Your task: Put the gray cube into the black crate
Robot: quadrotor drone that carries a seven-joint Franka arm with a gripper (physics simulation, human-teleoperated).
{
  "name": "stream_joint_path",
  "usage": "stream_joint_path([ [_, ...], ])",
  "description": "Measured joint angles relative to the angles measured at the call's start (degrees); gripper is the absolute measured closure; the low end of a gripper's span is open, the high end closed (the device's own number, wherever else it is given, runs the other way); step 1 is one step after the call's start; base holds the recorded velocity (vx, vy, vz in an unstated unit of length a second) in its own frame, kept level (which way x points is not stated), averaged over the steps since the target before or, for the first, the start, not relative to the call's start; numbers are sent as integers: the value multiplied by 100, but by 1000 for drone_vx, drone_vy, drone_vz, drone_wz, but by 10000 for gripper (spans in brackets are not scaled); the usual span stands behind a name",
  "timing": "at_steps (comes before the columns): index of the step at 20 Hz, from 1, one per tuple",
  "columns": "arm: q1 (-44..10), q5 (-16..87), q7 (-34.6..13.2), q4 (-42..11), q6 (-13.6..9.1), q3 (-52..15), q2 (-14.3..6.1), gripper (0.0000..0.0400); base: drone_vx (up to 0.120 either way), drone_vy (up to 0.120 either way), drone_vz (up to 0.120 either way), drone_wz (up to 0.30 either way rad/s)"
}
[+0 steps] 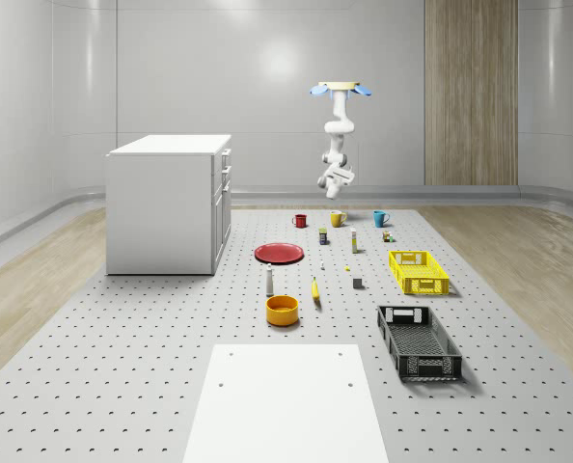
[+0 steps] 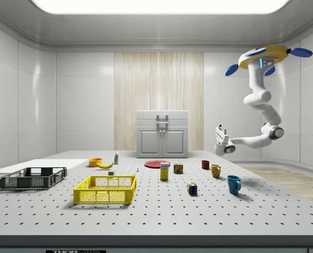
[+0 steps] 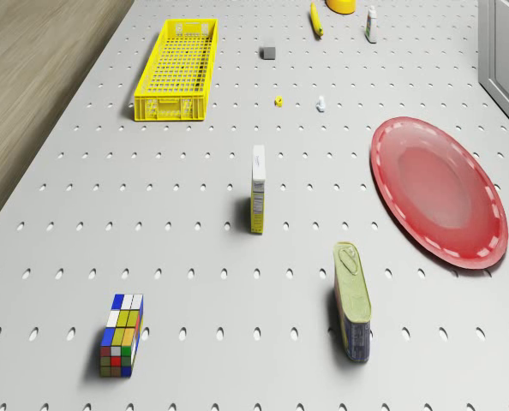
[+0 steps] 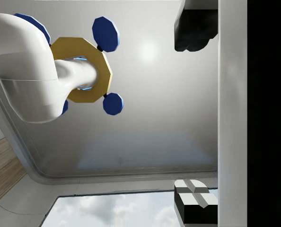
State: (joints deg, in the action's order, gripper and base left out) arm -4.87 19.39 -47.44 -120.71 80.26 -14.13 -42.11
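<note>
The gray cube is a small block on the perforated table, between the banana and the yellow crate; the drone view has the gray cube beside the yellow crate. The black crate stands empty near the table's front right, and it is the black crate at the side view's left. My drone hovers high over the far end of the table, above the mugs. My gripper hangs in the air far from the cube. Its fingertips stand wide apart, open and empty.
A white cabinet stands at the whole-scene view's left. On the table lie a red plate, an orange bowl, a white bottle, three mugs, a Rubik's cube, a tin and a small box.
</note>
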Motion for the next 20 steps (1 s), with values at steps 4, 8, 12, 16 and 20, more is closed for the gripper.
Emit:
stream_joint_path([
  [4,-390,1669,-288,-595,85,-1121,-139,0,120,0,0,0],
  [8,-1054,4096,-901,-1866,154,-2574,-421,0,120,0,0,0],
  [12,-2098,6585,-1877,-3284,-80,-3855,-753,0,120,0,0,0],
  [16,-3329,8236,-2820,-4087,-609,-4715,-1053,0,120,0,0,0],
  [20,-4277,9016,-3459,-4389,-1050,-5216,-1320,0,120,0,0,0],
])
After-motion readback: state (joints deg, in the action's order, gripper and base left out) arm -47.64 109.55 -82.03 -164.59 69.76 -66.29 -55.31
